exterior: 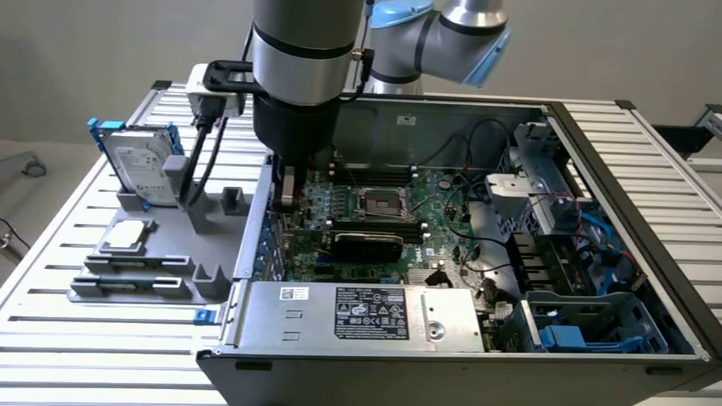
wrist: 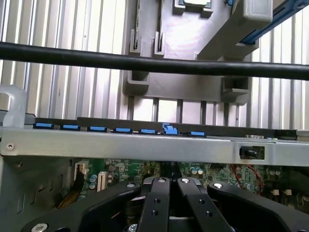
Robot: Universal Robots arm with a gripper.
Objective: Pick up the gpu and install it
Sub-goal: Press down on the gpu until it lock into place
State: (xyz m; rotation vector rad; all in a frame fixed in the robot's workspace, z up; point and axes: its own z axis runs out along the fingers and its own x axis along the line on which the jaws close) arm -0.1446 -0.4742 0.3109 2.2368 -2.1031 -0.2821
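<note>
- While the gripper (wrist: 169, 186) hangs inside the computer case (exterior: 338, 317) with fingers together, nothing shows between them.
- Beside it, toward the power supply (exterior: 367, 315), lies the gpu (exterior: 363, 241), seated on the motherboard (exterior: 373, 216), long axis parallel to that supply.

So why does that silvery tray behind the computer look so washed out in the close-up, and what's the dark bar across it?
Wrist view: glare whitens the grey holder tray, and the close black cable looks soft. Exterior view: even light, faint sheen on the ribbed table.
</note>
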